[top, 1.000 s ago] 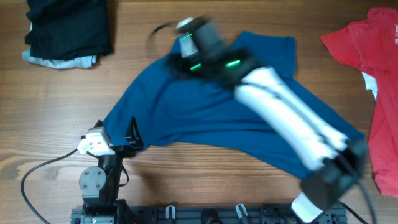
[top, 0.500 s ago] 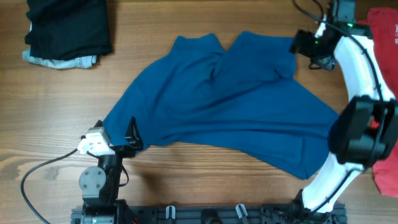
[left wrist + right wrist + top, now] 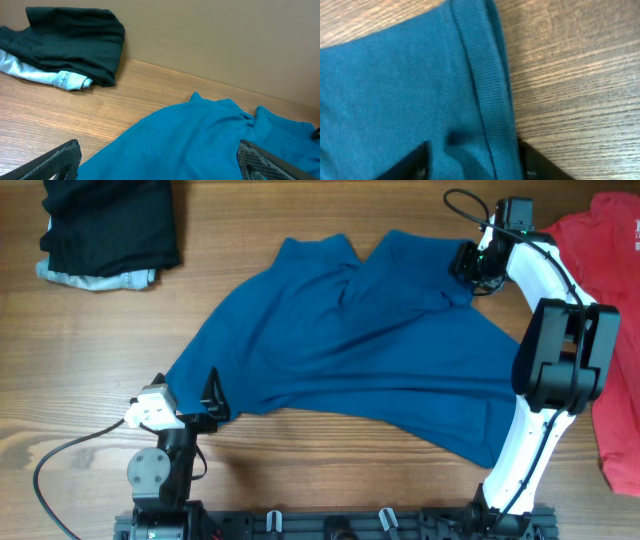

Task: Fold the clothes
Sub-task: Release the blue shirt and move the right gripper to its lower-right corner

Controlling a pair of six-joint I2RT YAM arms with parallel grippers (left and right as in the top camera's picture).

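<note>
The deep-blue collared shirt (image 3: 360,350) lies spread and rumpled across the middle of the table. It also shows in the left wrist view (image 3: 200,135) and the right wrist view (image 3: 395,90). My right gripper (image 3: 468,265) is down at its far right sleeve. Its fingers (image 3: 475,162) are open and straddle the ribbed sleeve hem, with puckered cloth between them. My left gripper (image 3: 188,392) sits at the shirt's near left corner. Its fingers (image 3: 157,162) are wide open with blue cloth well below them.
A red shirt (image 3: 610,300) lies at the right edge of the table. A folded black piece (image 3: 110,220) on a pale-blue piece (image 3: 95,277) sits at the far left corner, also in the left wrist view (image 3: 75,40). Bare wood surrounds the blue shirt.
My right arm has swung from over the shirt's collar area to the far right sleeve and settled onto its hem. The left arm and shirt have hardly moved.
</note>
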